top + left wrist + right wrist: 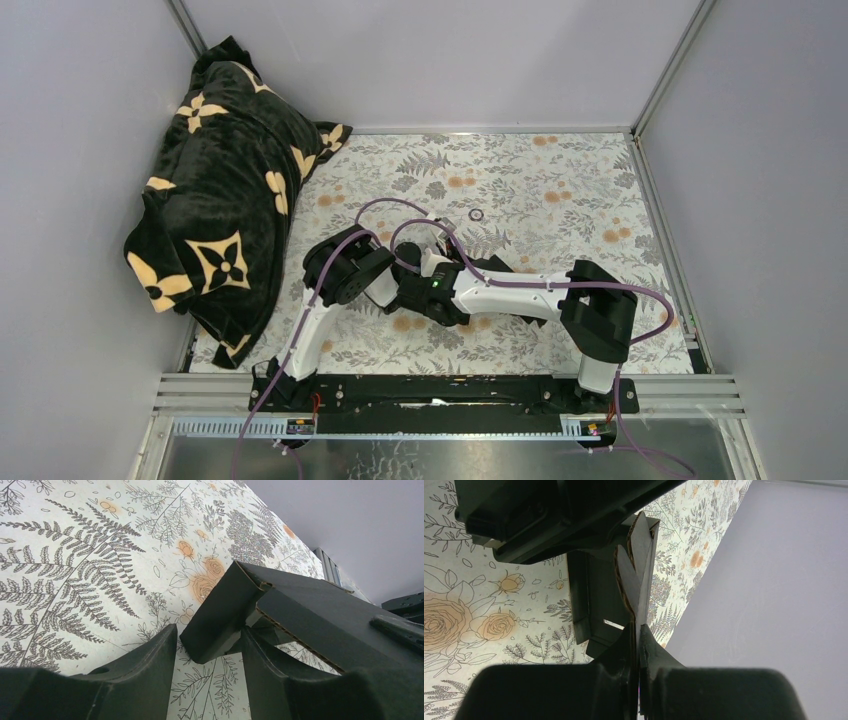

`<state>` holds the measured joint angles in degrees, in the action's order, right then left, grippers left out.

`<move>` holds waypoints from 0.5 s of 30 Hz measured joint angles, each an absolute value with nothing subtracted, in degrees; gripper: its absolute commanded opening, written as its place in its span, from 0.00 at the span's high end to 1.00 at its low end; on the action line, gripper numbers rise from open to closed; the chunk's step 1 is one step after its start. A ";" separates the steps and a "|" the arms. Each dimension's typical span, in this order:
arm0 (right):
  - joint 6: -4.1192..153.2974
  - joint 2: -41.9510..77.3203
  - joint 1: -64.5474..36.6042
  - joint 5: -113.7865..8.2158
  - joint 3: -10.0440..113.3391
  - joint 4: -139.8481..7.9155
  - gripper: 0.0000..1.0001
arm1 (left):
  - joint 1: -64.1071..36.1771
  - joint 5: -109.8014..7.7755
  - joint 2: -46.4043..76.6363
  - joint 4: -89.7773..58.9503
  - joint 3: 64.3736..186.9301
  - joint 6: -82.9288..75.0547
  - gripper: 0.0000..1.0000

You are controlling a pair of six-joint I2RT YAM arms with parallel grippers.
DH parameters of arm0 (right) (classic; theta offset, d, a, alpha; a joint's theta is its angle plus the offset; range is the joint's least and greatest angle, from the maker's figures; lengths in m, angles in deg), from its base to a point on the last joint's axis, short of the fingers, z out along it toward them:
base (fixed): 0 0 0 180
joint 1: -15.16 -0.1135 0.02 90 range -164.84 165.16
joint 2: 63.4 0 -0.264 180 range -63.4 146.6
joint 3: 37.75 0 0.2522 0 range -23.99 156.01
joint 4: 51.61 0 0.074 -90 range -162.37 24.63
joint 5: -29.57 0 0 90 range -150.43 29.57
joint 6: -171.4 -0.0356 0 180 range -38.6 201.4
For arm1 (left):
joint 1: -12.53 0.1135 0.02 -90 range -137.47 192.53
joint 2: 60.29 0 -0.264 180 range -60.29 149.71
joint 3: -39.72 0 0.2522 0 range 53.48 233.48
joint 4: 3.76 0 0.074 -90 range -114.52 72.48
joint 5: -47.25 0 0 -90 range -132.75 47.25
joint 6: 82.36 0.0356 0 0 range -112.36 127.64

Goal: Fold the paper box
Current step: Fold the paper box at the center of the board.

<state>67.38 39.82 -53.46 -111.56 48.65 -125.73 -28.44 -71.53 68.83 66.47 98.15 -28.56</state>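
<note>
Floral counter (560,200), grey walls. Right of the blanket (225,200), the paper box (310,615) looks half-formed: one wall raised, flaps loose. The right hand (636,635) pinches a card edge; the left hand (207,650) stands apart around a corner flap. The closing folds are probably not yet done.

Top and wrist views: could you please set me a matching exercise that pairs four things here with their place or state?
Things:
1 left gripper
2 right gripper
3 blanket
4 small ring

Place or state:
A lying alone toward the far side of the table
B pinched shut on an edge of the paper box
C heaped at the far left
D jaws apart around a box flap

Pairs: 1-D, 2-B, 3-C, 4-A
</note>
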 measured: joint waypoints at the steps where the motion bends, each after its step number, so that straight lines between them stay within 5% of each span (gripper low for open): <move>1: 67.38 39.82 -53.46 -111.56 48.61 -125.71 1.00 | -28.46 -71.26 68.81 66.49 98.04 -28.54 0.44; 15: 67.51 39.39 -53.49 -110.93 48.04 -126.23 1.00 | -29.53 -65.93 68.41 66.75 97.03 -27.86 0.44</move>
<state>67.51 39.39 -53.49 -110.93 48.04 -126.23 -29.53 -65.93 68.41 66.75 97.03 -27.86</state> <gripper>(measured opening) 0.057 0.561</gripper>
